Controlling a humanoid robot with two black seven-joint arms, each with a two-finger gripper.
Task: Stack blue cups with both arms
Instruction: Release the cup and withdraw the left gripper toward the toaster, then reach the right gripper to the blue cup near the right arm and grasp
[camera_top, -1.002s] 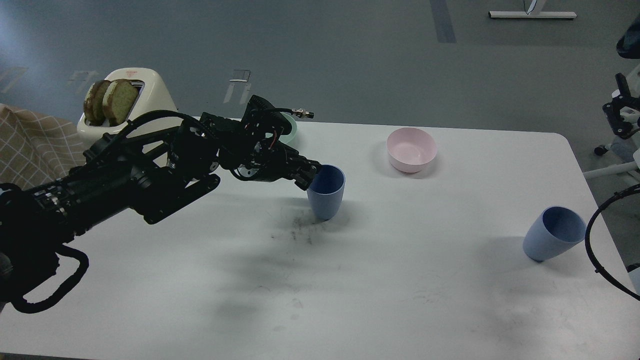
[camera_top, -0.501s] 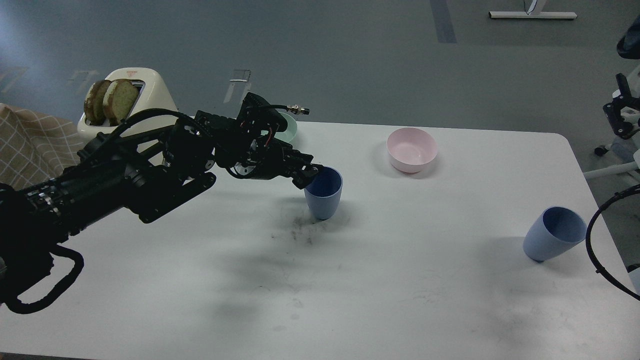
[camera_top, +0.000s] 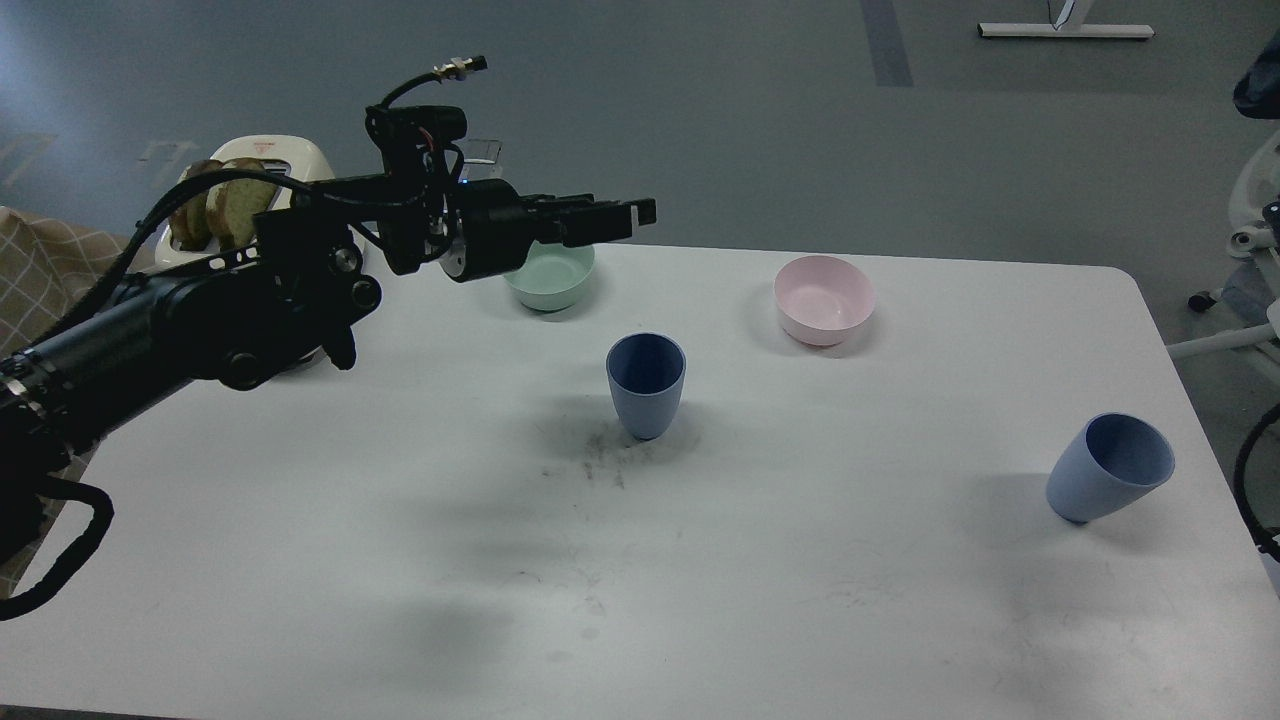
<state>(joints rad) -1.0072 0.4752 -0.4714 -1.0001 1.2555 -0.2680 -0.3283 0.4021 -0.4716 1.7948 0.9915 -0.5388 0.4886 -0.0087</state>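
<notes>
One blue cup (camera_top: 645, 385) stands upright near the middle of the white table (camera_top: 800, 600), free of any gripper. The other blue cup (camera_top: 1108, 468) stands upright on its base near the right edge. My left gripper (camera_top: 625, 218) is raised above the table's far side, up and left of the middle cup, fingers pointing right, slightly apart and empty. My right gripper is out of view; only a black cable loop (camera_top: 1248, 480) shows at the right edge.
A green bowl (camera_top: 550, 275) sits just behind and below my left gripper. A pink bowl (camera_top: 823, 298) is at the back right of centre. A cream toaster with bread slices (camera_top: 240, 185) stands at the back left, behind my left arm.
My left gripper has let go of the middle cup's rim and lifted up and back. The cup stays standing in place. The other cup has not moved.
</notes>
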